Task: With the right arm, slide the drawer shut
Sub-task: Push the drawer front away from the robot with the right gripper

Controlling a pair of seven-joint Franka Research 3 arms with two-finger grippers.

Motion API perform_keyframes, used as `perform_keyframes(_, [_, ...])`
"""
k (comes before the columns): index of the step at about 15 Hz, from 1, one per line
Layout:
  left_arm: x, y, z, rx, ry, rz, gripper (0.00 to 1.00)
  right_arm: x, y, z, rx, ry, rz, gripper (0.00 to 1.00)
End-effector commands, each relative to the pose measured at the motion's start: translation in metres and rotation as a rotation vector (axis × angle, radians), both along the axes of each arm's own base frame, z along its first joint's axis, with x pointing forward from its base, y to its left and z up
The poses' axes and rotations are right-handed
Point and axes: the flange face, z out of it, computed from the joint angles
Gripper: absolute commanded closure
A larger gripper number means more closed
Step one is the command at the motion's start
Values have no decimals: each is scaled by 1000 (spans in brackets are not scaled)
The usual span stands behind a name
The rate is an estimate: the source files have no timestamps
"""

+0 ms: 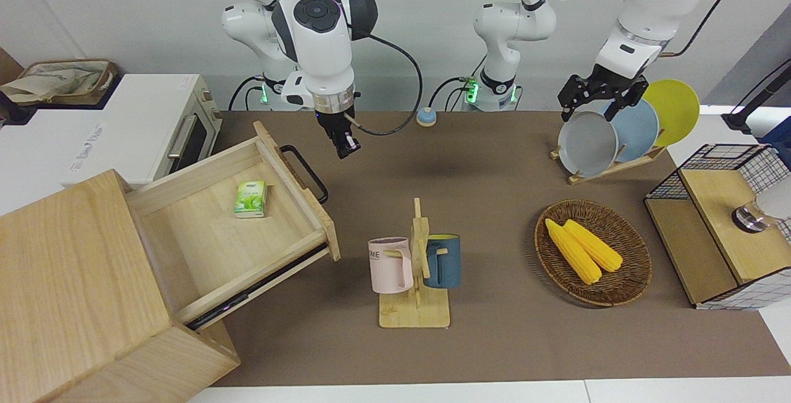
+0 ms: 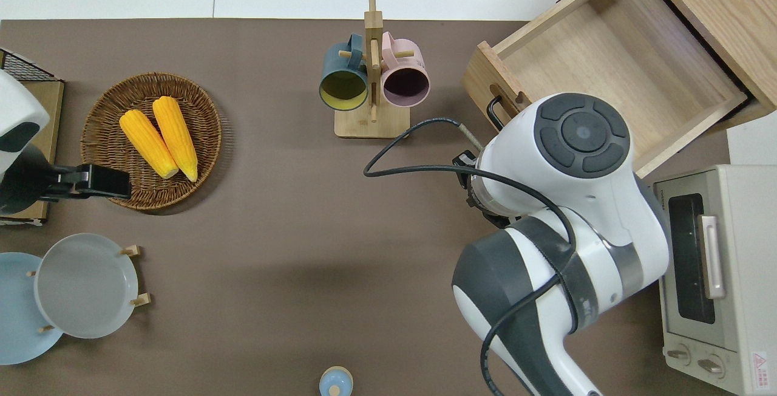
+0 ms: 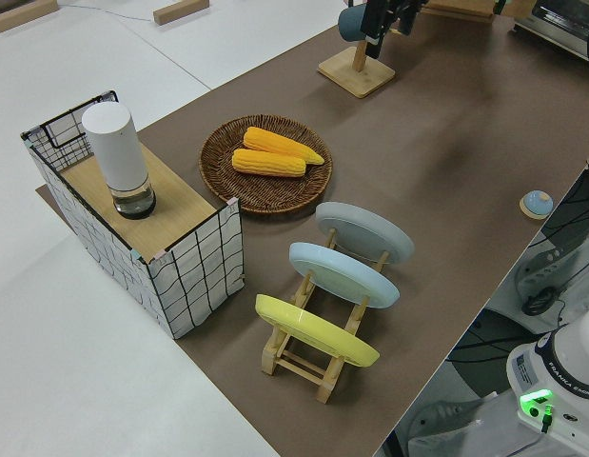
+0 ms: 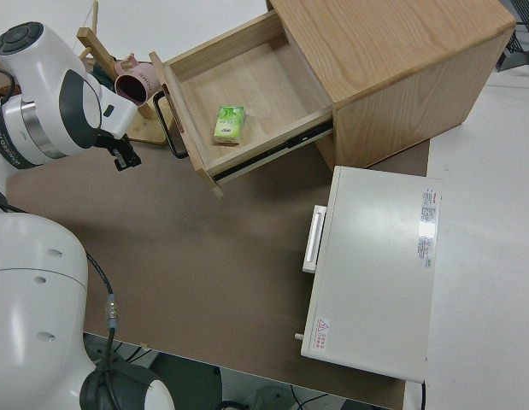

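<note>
While the drawer (image 1: 247, 217) stands pulled well out of its wooden cabinet (image 1: 80, 292) at my right arm's end of the table, a green tissue pack (image 1: 250, 198) inside, my right gripper (image 1: 346, 143) hangs over bare mat near its black handle (image 1: 304, 173), fingers narrow, holding nothing; left arm parked.

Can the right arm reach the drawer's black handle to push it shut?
Probably yes. The right gripper hangs over bare table beside the drawer, close to its black handle. Nothing stands between them. The left arm is parked.
</note>
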Motion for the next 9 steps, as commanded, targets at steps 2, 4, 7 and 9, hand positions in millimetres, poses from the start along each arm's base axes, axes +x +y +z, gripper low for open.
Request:
perform_keyframes(2, [-4, 2, 5, 12, 2, -2, 2, 9, -9, -9, -16, -21, 4, 1000])
perform_keyframes(4, [-4, 2, 4, 12, 3, -2, 2, 12, -8, -14, -12, -26, 14, 1000])
perform_keyframes(7, [-4, 2, 5, 12, 2, -2, 5, 15, -7, -22, -13, -18, 17, 1000])
perform_keyframes(9, [-4, 2, 4, 12, 3, -2, 2, 19, -9, -32, -18, -4, 31, 1000])
